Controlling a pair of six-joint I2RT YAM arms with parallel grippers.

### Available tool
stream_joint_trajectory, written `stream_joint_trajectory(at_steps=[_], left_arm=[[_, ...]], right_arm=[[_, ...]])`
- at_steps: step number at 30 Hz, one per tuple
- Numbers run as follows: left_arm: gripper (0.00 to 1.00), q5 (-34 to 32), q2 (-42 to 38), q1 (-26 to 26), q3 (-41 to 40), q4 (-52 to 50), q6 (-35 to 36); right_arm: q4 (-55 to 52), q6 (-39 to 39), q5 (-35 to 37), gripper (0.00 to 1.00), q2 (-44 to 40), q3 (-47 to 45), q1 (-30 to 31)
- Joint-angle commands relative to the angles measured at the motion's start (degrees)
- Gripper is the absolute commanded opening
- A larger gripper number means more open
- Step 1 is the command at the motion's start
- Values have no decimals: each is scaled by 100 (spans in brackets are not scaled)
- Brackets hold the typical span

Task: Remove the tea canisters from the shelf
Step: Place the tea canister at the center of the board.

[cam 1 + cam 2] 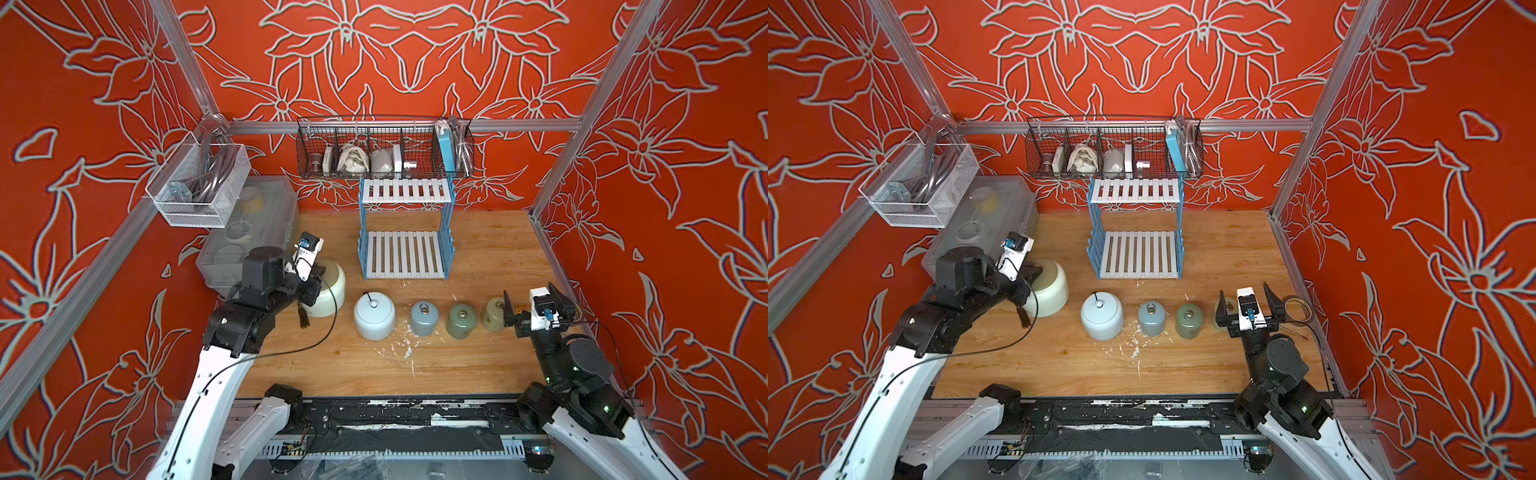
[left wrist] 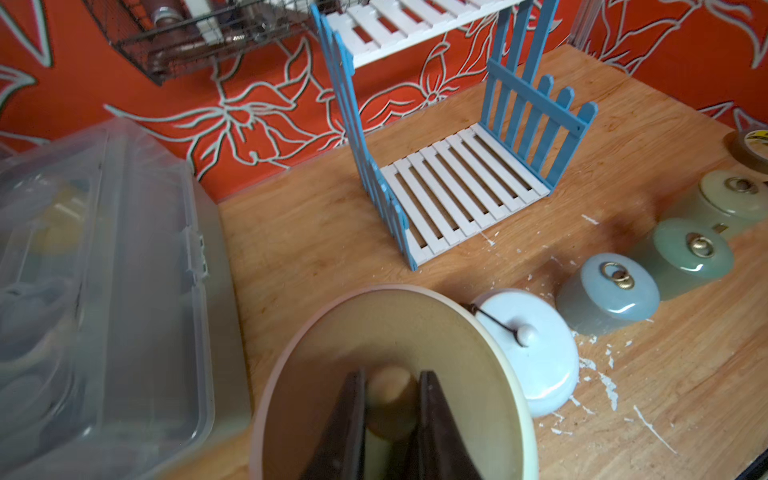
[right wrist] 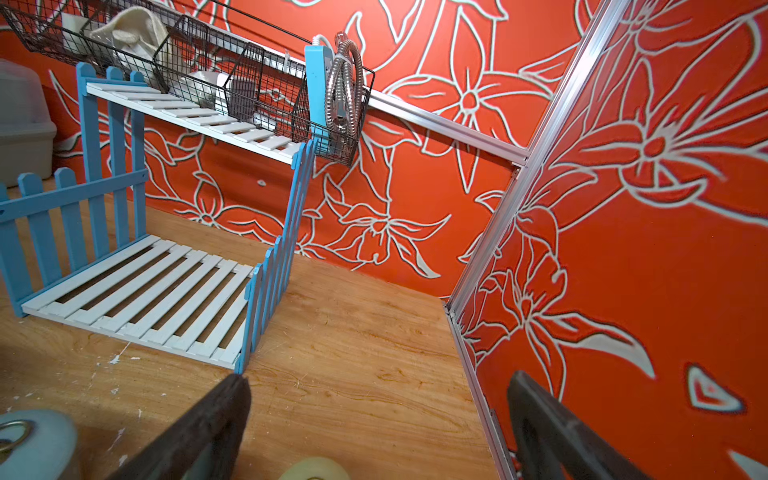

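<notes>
— Is anything on the shelf (image 1: 405, 254)?

— No jar stands on it. Four are down on the bench (image 1: 374, 374), in a row in front of it. They are the pale blue canister (image 1: 374, 318), blue-grey canister (image 1: 424, 319), sage green canister (image 1: 461, 321) and small cream canister (image 1: 493, 316).

— What about the left hand?

— The left hand (image 2: 390, 409) is clamped on the knob of the large cream canister's lid. The left wrist view shows a dark finger on either side of it. From above, the arm covers much of that lid. The jar is held up in the air, clear of the bench. A dark tassel (image 1: 303, 321) hangs beside the jar.

— And the right hand?

— The right hand (image 1: 1244, 291) has its fingers wide apart and grips nothing, just beside the small cream canister. In a top view one finger hides part of that jar. The right wrist view catches only a sliver of its lid at the frame's edge.

— Is anything else hard to read?

— The contents of the clear plastic box (image 1: 249, 232) are fogged shapes. A roll of tape (image 1: 1298, 309) sits partly behind the right hand.
</notes>
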Motion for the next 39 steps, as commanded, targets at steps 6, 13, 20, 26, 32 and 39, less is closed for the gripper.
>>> stream_joint_trajectory(at_steps=[6, 13, 20, 26, 32, 39], left_arm=[[0, -465, -906, 381, -1363, 1110, -300], [0, -222, -931, 364, -2623, 2514, -341], [0, 78, -631, 243, -3177, 3593, -154], [0, 179, -374, 161, -3517, 4161, -41], [0, 302, -242, 57, -3799, 4326, 69], [0, 258, -169, 25, -3879, 4208, 135]], right_arm=[[87, 90, -64, 99, -20, -51, -32], [87, 62, -33, 99, 19, -52, -32], [104, 22, 51, 99, -42, -64, -34], [96, 21, 95, 100, -52, -70, -40], [104, 7, 101, 99, -49, -73, -41], [109, 21, 88, 100, -49, -74, -41]])
